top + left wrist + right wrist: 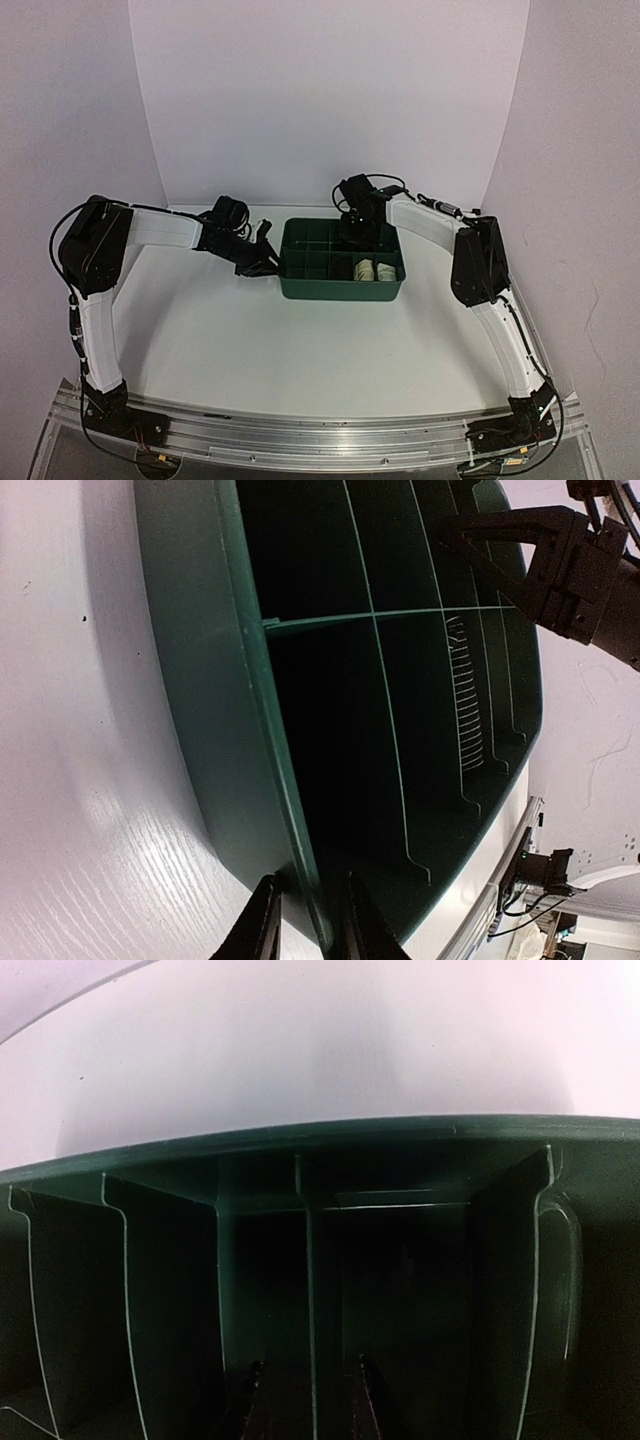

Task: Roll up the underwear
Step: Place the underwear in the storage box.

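Two cream underwear rolls [365, 270] sat side by side in the green tray's [340, 288] front right compartments. The left gripper [310, 928] straddled the tray's left wall, jaws narrowly parted; the right gripper [310, 1405] straddled a rear divider [312, 1310] likewise. The table [250, 340] (white, glossy) met pale walls [330, 100] behind the tray.

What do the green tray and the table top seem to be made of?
The green tray looks like hard plastic, slightly glossy: thin moulded dividers with shiny edges. The table top is white and glossy with faint wood grain, perhaps painted or laminated board.
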Tool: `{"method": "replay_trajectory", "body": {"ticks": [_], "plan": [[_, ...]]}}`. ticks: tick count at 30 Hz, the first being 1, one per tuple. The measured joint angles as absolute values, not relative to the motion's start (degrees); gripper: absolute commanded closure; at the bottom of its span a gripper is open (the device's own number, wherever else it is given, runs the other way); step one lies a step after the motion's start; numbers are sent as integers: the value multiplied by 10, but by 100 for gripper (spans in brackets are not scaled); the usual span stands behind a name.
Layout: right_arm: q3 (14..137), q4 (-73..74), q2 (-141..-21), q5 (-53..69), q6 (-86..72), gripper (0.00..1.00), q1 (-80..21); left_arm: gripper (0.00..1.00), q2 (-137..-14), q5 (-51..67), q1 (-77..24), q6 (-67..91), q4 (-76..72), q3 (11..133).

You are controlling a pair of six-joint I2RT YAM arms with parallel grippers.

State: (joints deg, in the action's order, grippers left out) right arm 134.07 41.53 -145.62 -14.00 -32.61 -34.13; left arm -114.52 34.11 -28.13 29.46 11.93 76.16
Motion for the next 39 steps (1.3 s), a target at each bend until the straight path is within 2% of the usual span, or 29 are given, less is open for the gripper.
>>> {"method": "replay_trajectory", "body": {"ticks": [6,13,16,18,20,26,39], "plan": [[1350,415,-1455,-137,-295,62,-341,75,-1145,343,-283,294,134,766],[1352,417,-1428,-132,-265,61,-342,70,-1145,343,-283,295,152,769],[1342,416,-1396,-129,-254,69,-342,69,-1145,343,-283,294,157,770],[1322,411,-1366,-126,-248,89,-345,68,-1145,343,-282,294,162,773],[1290,408,-1329,-118,-248,100,-351,68,-1144,343,-280,292,165,776],[1205,403,-1272,-59,-272,100,-373,68,-1143,344,-275,284,165,776],[1179,409,-1328,-14,-321,100,-380,68,-1144,346,-280,286,154,776]]}}
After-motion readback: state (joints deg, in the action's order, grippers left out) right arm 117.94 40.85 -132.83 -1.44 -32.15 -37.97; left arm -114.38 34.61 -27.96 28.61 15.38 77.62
